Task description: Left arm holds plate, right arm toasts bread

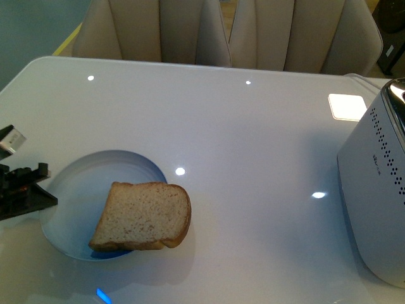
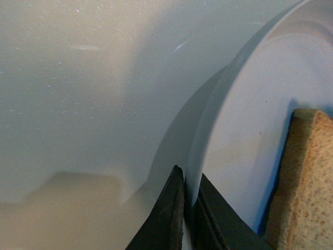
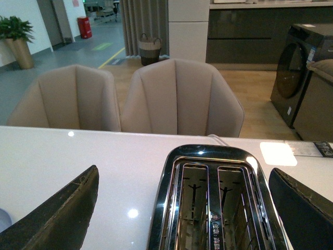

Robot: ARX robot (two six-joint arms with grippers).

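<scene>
The black, wedge-jawed left gripper (image 1: 25, 193) sits at the 9 o'clock edge of the front view. Its jaws are pinched together on the rim of the round, pale blue-white shallow plate (image 1: 71, 189). In the left wrist view the left gripper (image 2: 187, 188) has one dark jaw outside the rim and the other inside, with the plate (image 2: 244, 130) edge caught between them.

The square-ish slice of light brown, speckled wholemeal bread (image 1: 143, 216) lies on the plate toward its 4 o'clock side. Its darker crust hangs past the rim there, over the glossy white worktop (image 1: 240, 139). The left wrist camera catches the bread (image 2: 311, 182) just beyond the inner jaw, not touching it.

The right gripper (image 3: 183, 173) is out of the front view. In its own wrist view its two black jaws are spread wide apart and empty, framing the chrome-topped, two-slot white toaster (image 3: 216, 200) below. In the front view the toaster (image 1: 373, 202) stands at 3 o'clock, well apart from the plate.

A small white square reflection of a light shows on the worktop at the toaster's 12 o'clock. Beige upholstered chairs (image 1: 158, 31) stand beyond the far edge at 12 o'clock.
</scene>
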